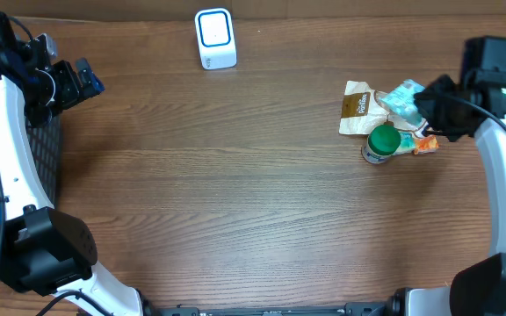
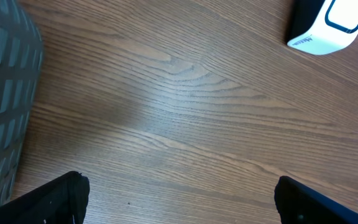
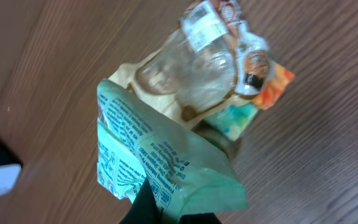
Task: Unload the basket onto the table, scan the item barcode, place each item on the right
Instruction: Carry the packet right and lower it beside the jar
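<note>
Nearest my right wrist camera, the right gripper (image 3: 166, 210) is pinched tight on one edge of the green packet (image 3: 148, 149). The packet is held over the clear-windowed bag (image 3: 191, 74) and the orange packet (image 3: 272, 87) on the table (image 1: 235, 193). Farther off, near the table's back edge, stands the white scanner (image 1: 215, 39). Farthest left, my left gripper (image 2: 179, 186) gapes wide on nothing, beside the dark mesh bin (image 2: 5, 93).

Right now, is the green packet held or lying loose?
Held: the right fingers are shut on the green packet, seen in the wrist view.
</note>
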`<control>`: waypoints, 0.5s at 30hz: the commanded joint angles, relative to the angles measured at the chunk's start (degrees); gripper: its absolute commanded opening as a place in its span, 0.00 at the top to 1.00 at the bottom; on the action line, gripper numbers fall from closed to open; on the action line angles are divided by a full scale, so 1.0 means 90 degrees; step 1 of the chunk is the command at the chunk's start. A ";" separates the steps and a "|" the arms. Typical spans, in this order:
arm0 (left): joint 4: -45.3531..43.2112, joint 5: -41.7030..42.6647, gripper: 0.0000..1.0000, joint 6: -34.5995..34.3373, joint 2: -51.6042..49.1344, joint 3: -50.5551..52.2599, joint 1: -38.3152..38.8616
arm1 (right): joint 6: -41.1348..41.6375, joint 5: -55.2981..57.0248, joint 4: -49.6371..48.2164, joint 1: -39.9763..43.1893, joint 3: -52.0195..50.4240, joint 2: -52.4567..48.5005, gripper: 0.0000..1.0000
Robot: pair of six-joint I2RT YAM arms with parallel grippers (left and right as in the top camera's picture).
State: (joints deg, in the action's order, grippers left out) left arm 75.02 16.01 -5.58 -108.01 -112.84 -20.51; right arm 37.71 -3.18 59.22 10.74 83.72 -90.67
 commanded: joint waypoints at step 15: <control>-0.0010 0.0005 0.01 0.0029 -0.0061 0.0024 -0.0010 | 0.0170 -0.0784 -0.1875 0.0908 -0.2001 0.0022 0.78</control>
State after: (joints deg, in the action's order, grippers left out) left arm 75.02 16.01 -5.58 -108.01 -112.84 -20.51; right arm 39.44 -9.02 43.53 18.98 66.70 -90.70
